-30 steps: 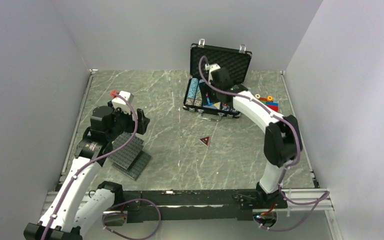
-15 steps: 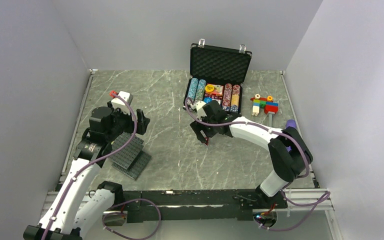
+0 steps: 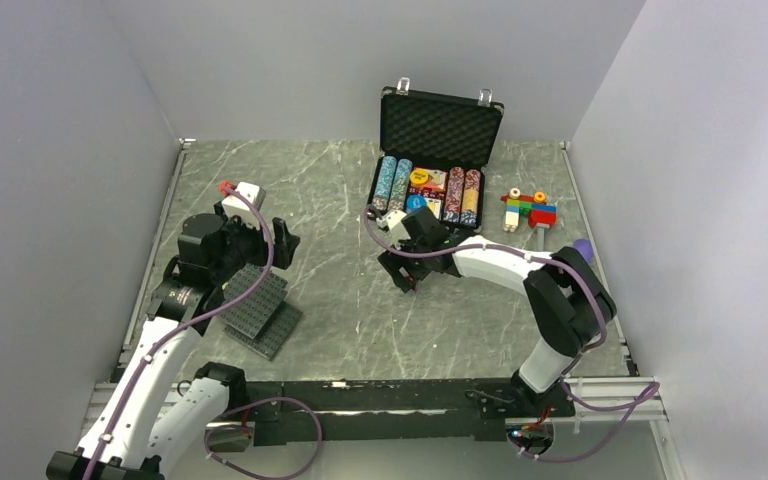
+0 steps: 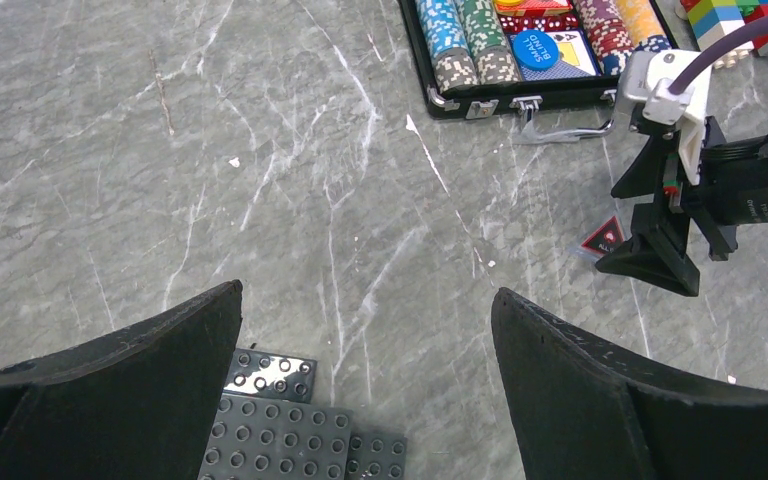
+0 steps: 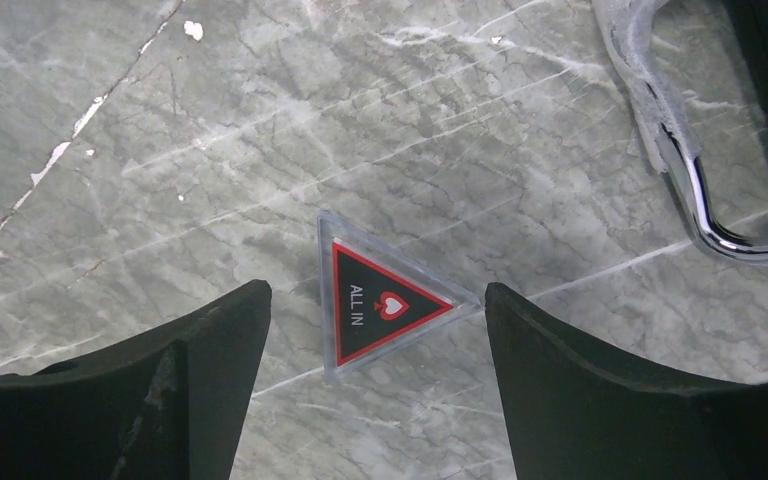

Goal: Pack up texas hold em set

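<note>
The texas hold em set is a black case (image 3: 441, 120) standing open at the back, with chip rows, cards and a blue button (image 4: 535, 50) in its tray. A clear triangular "ALL IN" button (image 5: 380, 300) with a red-edged black face lies flat on the marble. My right gripper (image 5: 375, 288) hangs open over it, a finger on each side, and the button's right corner is at the right finger (image 5: 600, 380). From the top view that gripper (image 3: 403, 274) hides the button. My left gripper (image 4: 367, 290) is open and holds nothing.
Dark grey studded building plates (image 3: 260, 305) lie under the left gripper. A colourful toy-block figure (image 3: 528, 208) stands right of the case. The case's chrome handle (image 5: 695, 190) lies just behind the right gripper. White walls enclose the table.
The right arm swung from inside the case down to the table and now straddles the triangular button, its jaws slightly wider. The left arm has not moved.
</note>
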You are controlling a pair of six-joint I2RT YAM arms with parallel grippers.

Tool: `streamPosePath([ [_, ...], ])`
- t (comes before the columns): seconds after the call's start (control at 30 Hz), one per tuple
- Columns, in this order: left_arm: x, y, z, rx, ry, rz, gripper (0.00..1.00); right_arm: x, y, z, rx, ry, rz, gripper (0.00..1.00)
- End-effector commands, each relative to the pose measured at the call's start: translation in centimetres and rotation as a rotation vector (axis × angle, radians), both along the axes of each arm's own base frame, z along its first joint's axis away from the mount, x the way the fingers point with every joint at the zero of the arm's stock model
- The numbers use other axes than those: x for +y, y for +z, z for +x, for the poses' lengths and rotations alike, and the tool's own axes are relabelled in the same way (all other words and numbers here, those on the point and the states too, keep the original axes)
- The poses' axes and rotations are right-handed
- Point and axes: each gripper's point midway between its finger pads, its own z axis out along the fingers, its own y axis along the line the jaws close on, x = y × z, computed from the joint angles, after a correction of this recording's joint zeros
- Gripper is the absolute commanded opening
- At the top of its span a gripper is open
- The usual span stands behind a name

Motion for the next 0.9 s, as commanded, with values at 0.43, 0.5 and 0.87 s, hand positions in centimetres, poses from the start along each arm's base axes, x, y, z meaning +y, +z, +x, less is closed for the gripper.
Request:
streamPosePath([
  [0.43, -0.2, 1.6, 0.2, -0.055, -0.010, -0.018, 0.98, -0.2, -0.7, 0.6, 0.011, 0.015, -0.008, 0.84],
  [0.5, -0.2, 1.6, 0.2, -0.055, -0.012, -0.018, 0.98, -0.5, -1.0, 0.6, 0.016, 0.011, -0.013, 0.84],
  [0.87, -0.2, 1.6, 0.2, -0.056, -0.011, -0.018, 0.98, -0.7, -2.2, 0.1, 0.052, 0.006, -0.032, 0.80],
])
